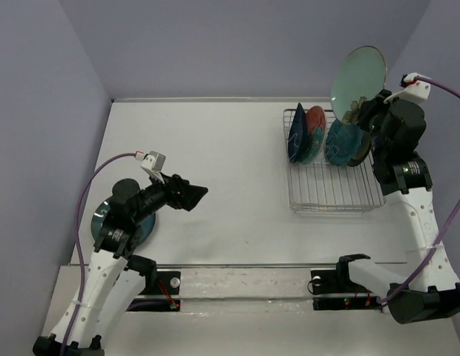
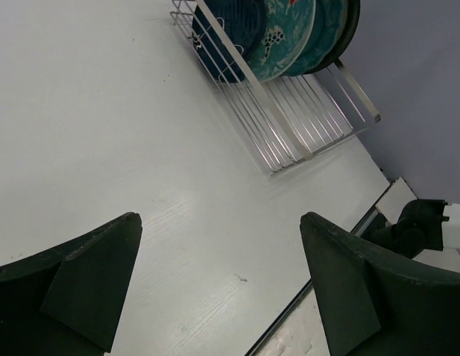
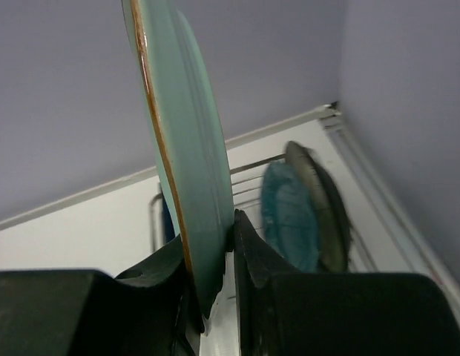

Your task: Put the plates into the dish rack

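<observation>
My right gripper [image 1: 361,111] is shut on the lower edge of a pale mint-green plate [image 1: 357,73] with a thin brown edge, held upright above the far right of the silver wire dish rack [image 1: 341,194]. In the right wrist view the fingers [image 3: 248,248] clamp the plate [image 3: 187,148]. A navy plate [image 1: 296,135], a red plate [image 1: 316,120] and a teal plate [image 1: 345,142] stand in the rack's far rows. A blue-teal round plate [image 1: 146,226] lies on the table, mostly hidden under my left arm. My left gripper [image 1: 191,195] is open and empty above the table.
The left wrist view shows the rack [image 2: 293,122] with its standing plates [image 2: 278,37] far ahead, and the table's front edge [image 2: 330,256] at the right. Purple walls close in on the left, back and right. The rack's near rows hold no plates.
</observation>
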`<state>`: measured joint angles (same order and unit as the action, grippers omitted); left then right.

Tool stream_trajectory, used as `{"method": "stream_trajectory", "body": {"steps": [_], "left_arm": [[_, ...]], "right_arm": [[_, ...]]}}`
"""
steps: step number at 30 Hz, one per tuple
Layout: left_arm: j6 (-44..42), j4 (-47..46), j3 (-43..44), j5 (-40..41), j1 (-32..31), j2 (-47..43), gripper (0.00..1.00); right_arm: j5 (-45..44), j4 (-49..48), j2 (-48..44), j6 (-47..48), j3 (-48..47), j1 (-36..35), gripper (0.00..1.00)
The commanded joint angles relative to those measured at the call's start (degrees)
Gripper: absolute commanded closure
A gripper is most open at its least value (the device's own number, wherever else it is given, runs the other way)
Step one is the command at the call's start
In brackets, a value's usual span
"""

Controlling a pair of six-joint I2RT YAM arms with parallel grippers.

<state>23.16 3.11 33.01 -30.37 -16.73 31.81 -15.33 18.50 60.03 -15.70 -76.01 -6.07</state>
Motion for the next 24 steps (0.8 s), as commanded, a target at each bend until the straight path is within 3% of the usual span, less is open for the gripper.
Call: {"method": "stream_trajectory", "body": {"steps": [1, 24], "left_arm": [[-2.0, 0.8, 2.5, 1.6, -2.6, -3.0, 0.01], [-0.9, 1.1, 1.5, 3.4, -4.5, -4.8, 0.01]], "right_arm": [[-15.3, -3.1, 1.9, 9.5, -4.8, -0.1, 0.93], [-12.1, -5.1, 20.5, 10.0, 0.4, 2.7, 0.93]]}}
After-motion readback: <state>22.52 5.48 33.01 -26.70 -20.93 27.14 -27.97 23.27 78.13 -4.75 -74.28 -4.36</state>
